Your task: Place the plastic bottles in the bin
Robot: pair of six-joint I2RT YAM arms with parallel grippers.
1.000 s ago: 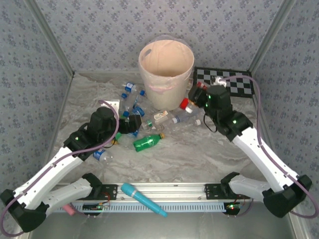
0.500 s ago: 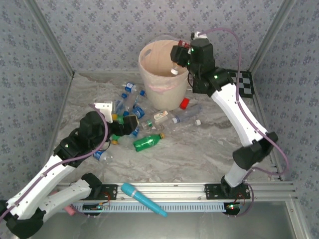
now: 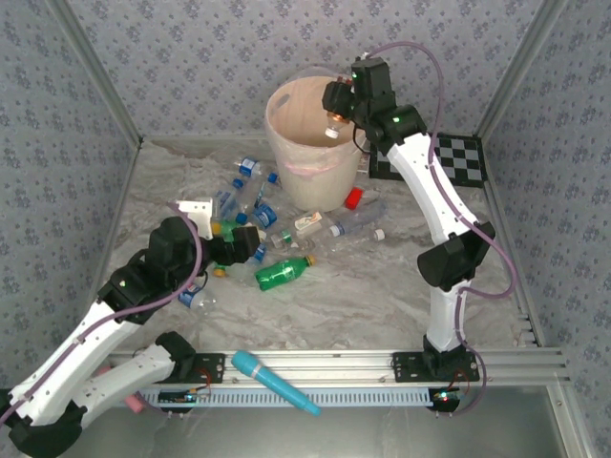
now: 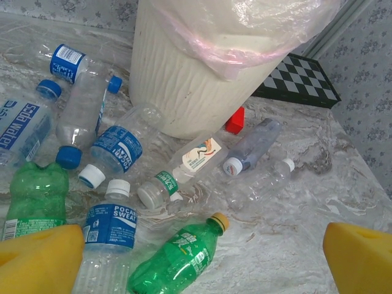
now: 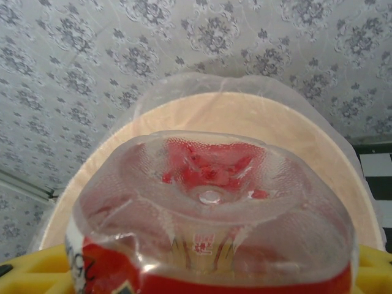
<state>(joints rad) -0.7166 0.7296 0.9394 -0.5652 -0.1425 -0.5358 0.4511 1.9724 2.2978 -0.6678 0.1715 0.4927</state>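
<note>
The bin is a tall peach bucket with a clear liner, standing at the back centre. My right gripper hangs over its right rim, shut on a clear bottle with a red label; the bottle's base faces the camera above the bin's mouth. Several plastic bottles lie on the table left of and in front of the bin: clear ones with blue labels and a green one with a yellow cap. My left gripper hovers open above that green bottle, its yellow fingers wide apart.
A small red block sits by the bin's right foot. A checkerboard lies at the back right. A blue wand rests on the front rail, with a pink one at the far left. Patterned walls close in three sides.
My right arm has swung up from the table right of the bin to above its rim, carrying the bottle. The left arm has drawn back slightly toward the bottle pile.
</note>
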